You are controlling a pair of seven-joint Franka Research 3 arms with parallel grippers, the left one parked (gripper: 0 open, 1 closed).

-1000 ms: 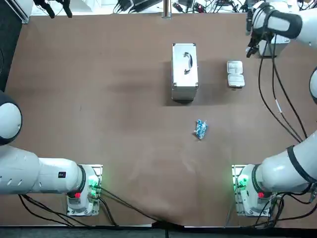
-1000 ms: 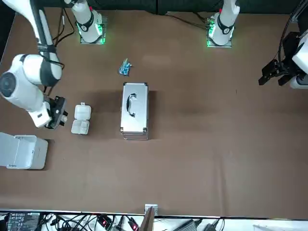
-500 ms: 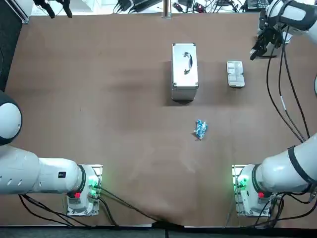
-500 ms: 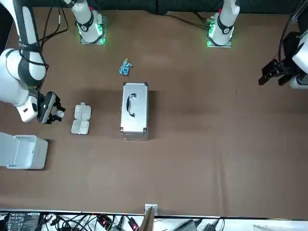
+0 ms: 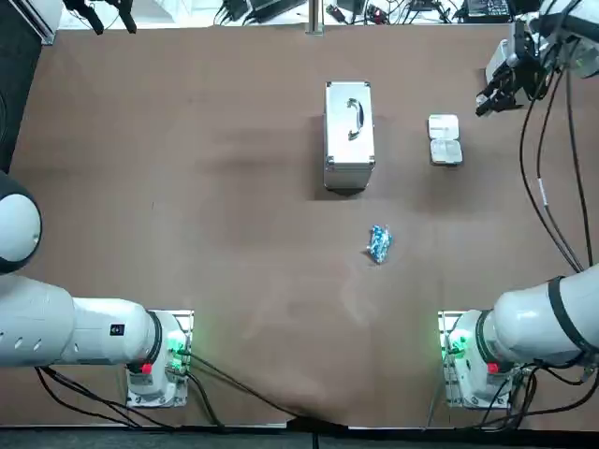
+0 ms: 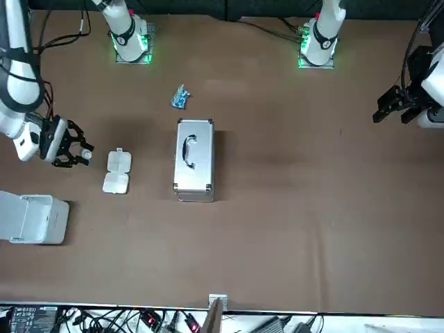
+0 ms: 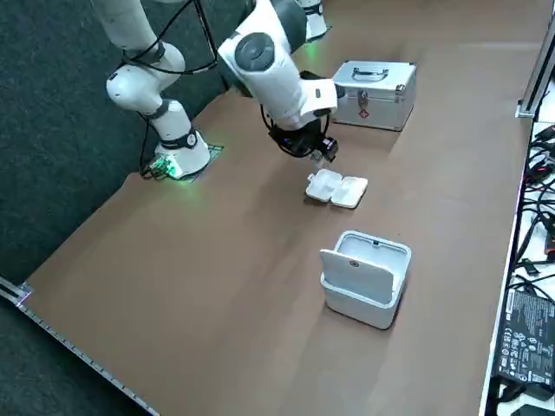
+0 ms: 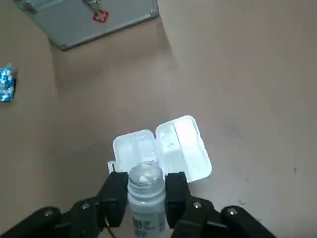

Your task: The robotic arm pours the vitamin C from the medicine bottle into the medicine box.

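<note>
Overhead, a brown bench (image 5: pixel 234 187) is seen from the robot's side. The working right arm reaches to the far right corner of it. Its end effector (image 8: pixel 146 182) is pinching a small medicine bottle (image 8: pixel 146 203) between its two fingers, one finger on each side of the bottle's body. The bottle has no cap, and something white shows in its open mouth, probably the vitamin C.

The medicine box (image 5: pixel 445 139) lies open and flat on the bench as a white two-part clamshell. Its long axis runs from near to far, with the two halves one behind the other. From the end effector, the box lies to the left and a little nearer the robot, close by but not beneath it. In the wrist view the bottle's mouth points toward the box and sits just short of its edge. How far the bottle is tipped is hard to judge from these angles.

The pour seems to call for a short move left and toward the robot, so the mouth hangs over one compartment.

A metal first-aid case (image 5: pixel 349 136) stands further left, well apart from the box.
</note>
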